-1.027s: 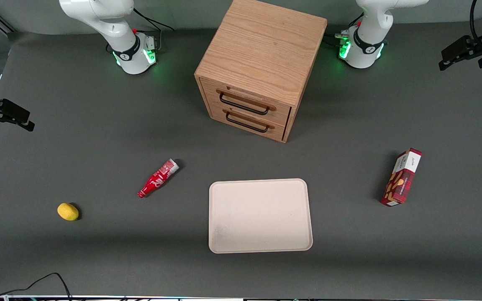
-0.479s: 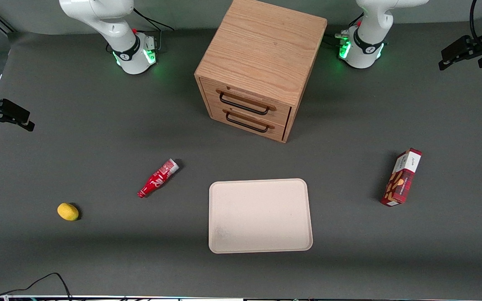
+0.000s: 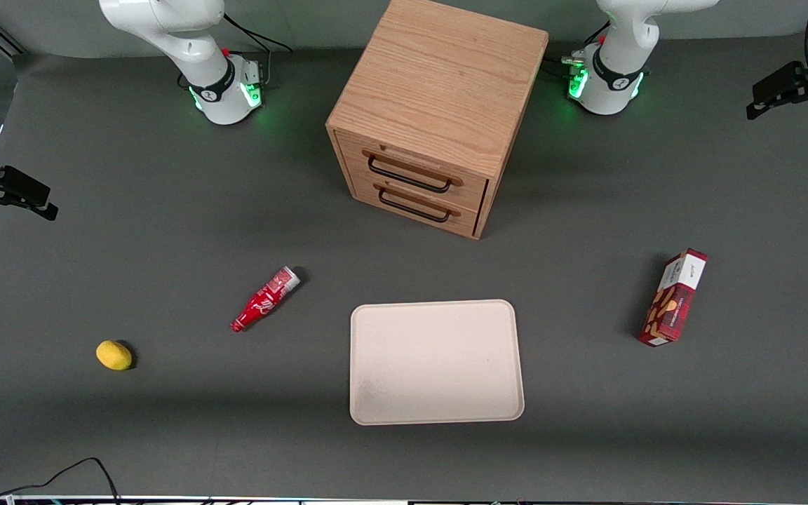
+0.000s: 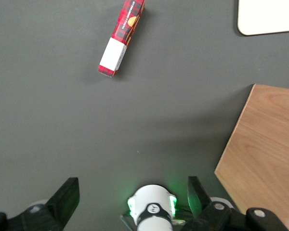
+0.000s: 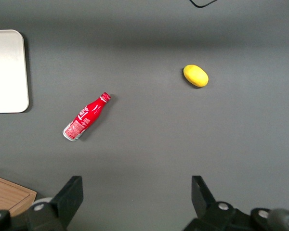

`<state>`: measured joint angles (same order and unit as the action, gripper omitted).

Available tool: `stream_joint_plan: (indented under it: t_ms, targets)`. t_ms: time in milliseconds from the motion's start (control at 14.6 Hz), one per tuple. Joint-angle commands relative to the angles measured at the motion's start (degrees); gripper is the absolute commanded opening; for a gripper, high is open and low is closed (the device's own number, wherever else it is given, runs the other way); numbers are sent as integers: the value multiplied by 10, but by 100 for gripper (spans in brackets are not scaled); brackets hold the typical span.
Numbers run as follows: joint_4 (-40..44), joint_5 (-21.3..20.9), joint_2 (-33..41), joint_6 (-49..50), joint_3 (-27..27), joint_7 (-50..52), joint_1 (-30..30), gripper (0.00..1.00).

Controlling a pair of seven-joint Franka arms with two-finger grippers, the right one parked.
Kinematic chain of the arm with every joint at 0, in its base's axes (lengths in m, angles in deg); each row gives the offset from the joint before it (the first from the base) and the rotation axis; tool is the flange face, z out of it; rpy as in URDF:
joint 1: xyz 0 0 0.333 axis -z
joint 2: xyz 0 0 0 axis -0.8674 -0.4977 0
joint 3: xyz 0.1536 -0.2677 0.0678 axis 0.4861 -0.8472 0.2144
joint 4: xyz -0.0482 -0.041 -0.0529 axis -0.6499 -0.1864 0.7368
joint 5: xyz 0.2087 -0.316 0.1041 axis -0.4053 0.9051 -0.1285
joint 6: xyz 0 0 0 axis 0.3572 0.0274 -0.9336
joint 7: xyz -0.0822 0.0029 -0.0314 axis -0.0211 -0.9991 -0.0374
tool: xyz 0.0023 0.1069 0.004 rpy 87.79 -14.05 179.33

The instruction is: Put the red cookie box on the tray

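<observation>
Gripper (image 4: 132, 197): high above worktop (image 3: 165, 210), facing down, jaws wide, empty.
Box (image 3: 673, 298): flat on worktop, well apart from tray (image 3: 435, 361).

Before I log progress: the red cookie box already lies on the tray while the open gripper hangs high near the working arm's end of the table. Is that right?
Not quite. The red cookie box lies on the table, well apart from the tray, toward the working arm's end; the front view shows this. The rest holds: the gripper is open, high up at that end.
</observation>
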<state>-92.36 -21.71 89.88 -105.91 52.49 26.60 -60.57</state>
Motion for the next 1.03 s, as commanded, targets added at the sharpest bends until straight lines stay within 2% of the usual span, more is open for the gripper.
stream_joint_plan:
  t_ms: [0, 548, 959]
  targets:
    - [-13, -8, -36, -42, 17, -73, -1, 100]
    - [-89, -17, -165, -261, 32, -191, -2, 100]
    - [-141, -8, -256, -426, 31, -233, -1, 100]
